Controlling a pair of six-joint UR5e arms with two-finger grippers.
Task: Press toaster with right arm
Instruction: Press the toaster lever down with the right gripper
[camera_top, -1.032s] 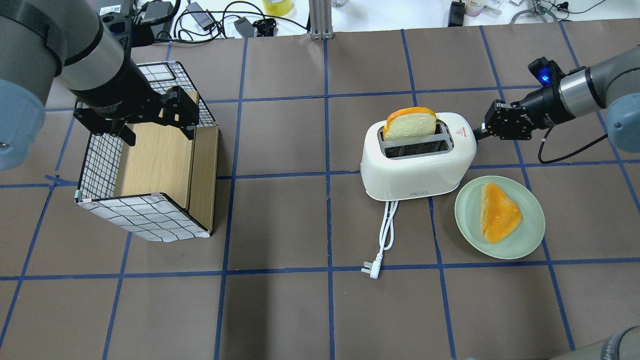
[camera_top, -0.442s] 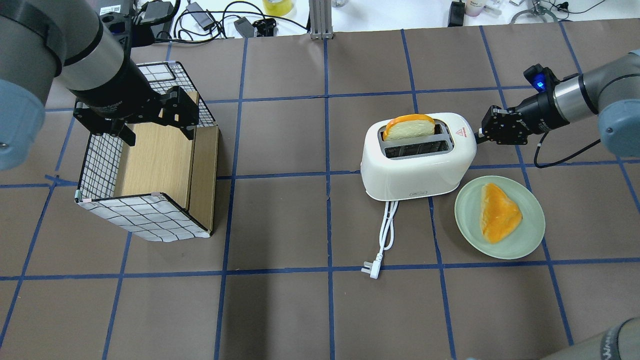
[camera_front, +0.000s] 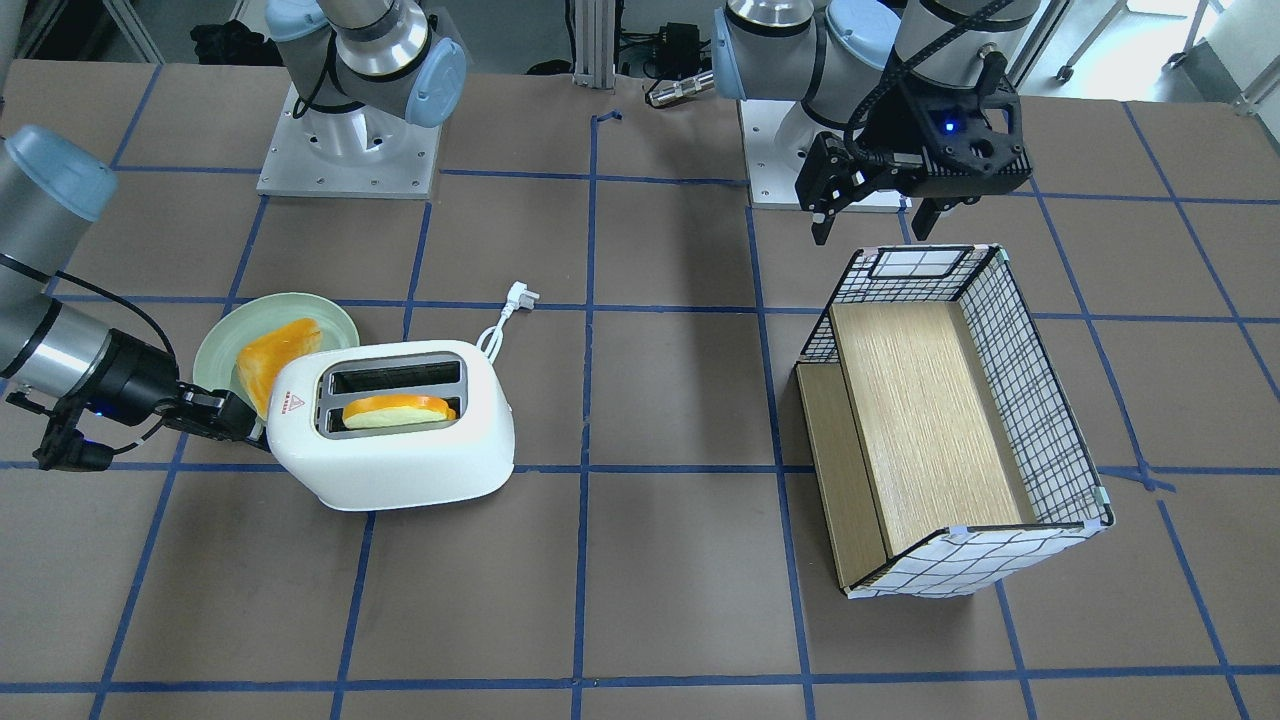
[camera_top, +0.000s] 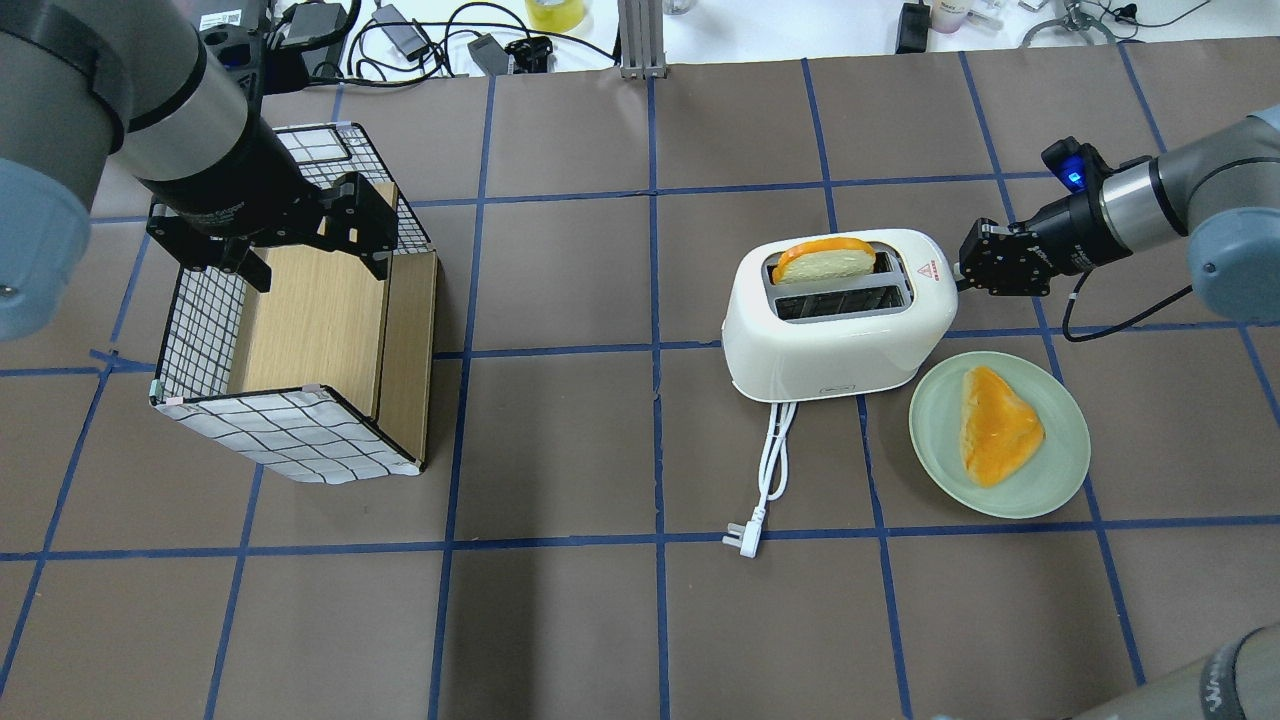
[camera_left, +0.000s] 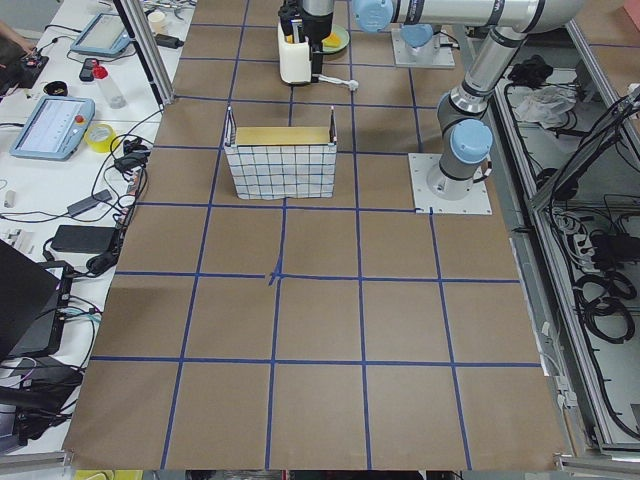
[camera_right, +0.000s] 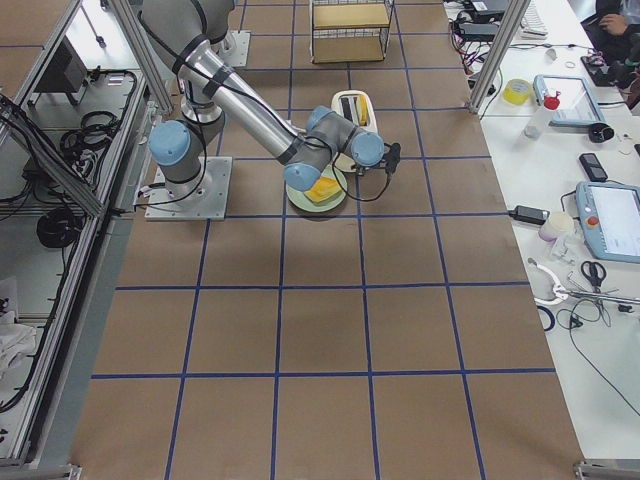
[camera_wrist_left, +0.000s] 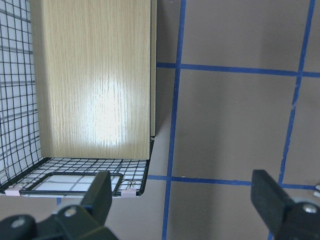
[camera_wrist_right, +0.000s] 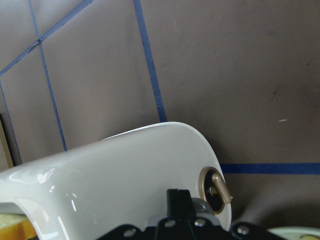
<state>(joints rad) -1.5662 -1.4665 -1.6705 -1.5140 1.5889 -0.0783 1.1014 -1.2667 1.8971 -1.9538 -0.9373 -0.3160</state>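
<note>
Since the press falls to the right arm, first entry: toaster, white, two-slot, directly ahead of the right claw, its near end face touching the fingertips. Long axis runs straight away from the claw, in line with the forearm, so the lever end faces it; the lever itself is hidden behind the fingers. Claw: clenched, nothing between the fingers, bearing on that end above the brass-coloured knob. Bread slice in the slot farther from the robot, sunk low, so the press is judged well along. Cord and plug beyond the toaster's robot-side wall, unplugged. Green plate with second slice, just beside the claw, robot-ward. Left claw, released, fingers spread, hangs over the wire basket, well apart from the toaster; the right arm is much nearer.
</note>
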